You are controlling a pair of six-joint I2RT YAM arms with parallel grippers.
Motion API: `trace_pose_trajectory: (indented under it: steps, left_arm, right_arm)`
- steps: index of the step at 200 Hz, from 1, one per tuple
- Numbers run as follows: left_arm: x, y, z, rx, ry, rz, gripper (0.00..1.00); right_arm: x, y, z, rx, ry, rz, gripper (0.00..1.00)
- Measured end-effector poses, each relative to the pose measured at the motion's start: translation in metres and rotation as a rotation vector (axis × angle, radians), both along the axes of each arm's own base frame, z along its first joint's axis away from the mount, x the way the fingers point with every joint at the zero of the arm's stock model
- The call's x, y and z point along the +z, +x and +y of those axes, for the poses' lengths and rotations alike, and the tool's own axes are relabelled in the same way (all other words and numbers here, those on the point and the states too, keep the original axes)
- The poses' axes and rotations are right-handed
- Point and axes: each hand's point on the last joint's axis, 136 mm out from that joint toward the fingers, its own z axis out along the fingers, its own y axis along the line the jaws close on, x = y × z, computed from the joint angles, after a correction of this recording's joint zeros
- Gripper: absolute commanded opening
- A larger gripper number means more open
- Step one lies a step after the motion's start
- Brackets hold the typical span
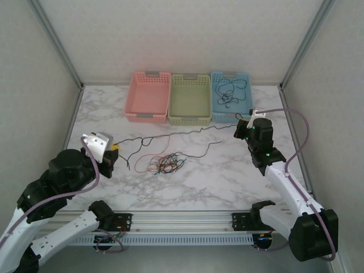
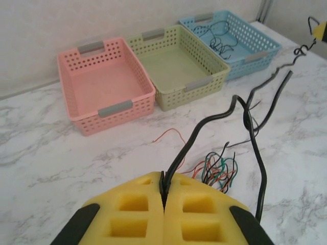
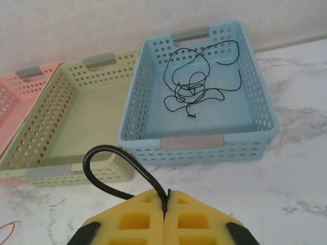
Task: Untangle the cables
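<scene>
From above, the left gripper (image 1: 109,151) is closed on one end of a long black cable (image 1: 187,132), and the right gripper (image 1: 243,124) pinches another black cable. The two cables, hooked together near the left gripper, run in a wavy line across the marble table (image 1: 227,176) between them. Just in front of it lies the tangled bundle of cables (image 1: 165,164), touching neither gripper. At the back a pink basket (image 1: 145,118), a green basket (image 1: 190,120) and a blue basket (image 1: 222,116) stand side by side, with a coiled black cable (image 1: 230,94) in the blue one.

In the left wrist view the yellow pads (image 2: 138,209) press together, the black cable (image 2: 196,131) clamped in their seam. It rises and bends back down at the right, hooked with the other cable, which runs on toward what seems to be the other gripper's tip at the frame's edge. The bundle (image 2: 220,171) lies just beyond the pads.

In the right wrist view the pads (image 3: 138,219) are likewise shut. The other black cable (image 3: 110,148) loops out of the seam to the left, with the blue basket (image 3: 255,127) ahead.
</scene>
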Motion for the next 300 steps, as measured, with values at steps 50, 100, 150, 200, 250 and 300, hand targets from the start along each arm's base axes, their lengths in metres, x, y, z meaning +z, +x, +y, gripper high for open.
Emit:
trace_pose_trajectory:
  steps: [50,100,150,200,250,300]
  left_arm:
    - [-0.001,-0.002,0.006,0.011,0.023,-0.008,0.0]
    - [-0.002,-0.002,0.008,0.013,0.041,-0.011,0.0]
    - [0.005,-0.005,0.032,0.102,0.051,-0.05,0.0]
    - [0.02,-0.009,0.051,0.166,0.037,-0.106,0.0]
    - [0.015,-0.008,0.049,0.165,0.046,-0.096,0.0]
    - [0.008,-0.006,0.047,0.162,0.057,-0.081,0.0]
  right_arm:
    - [-0.007,0.0,-0.022,-0.09,-0.008,0.03,0.0]
    - [-0.007,0.0,-0.025,-0.102,0.002,0.032,0.0]
    - [-0.013,-0.001,-0.076,-0.298,-0.028,0.055,0.0]
    - [-0.017,-0.005,-0.096,-0.39,-0.02,0.071,0.0]
    - [0.011,0.003,-0.101,-0.442,0.028,0.029,0.0]
    - [0.049,0.001,-0.119,-0.57,0.06,-0.042,0.0]
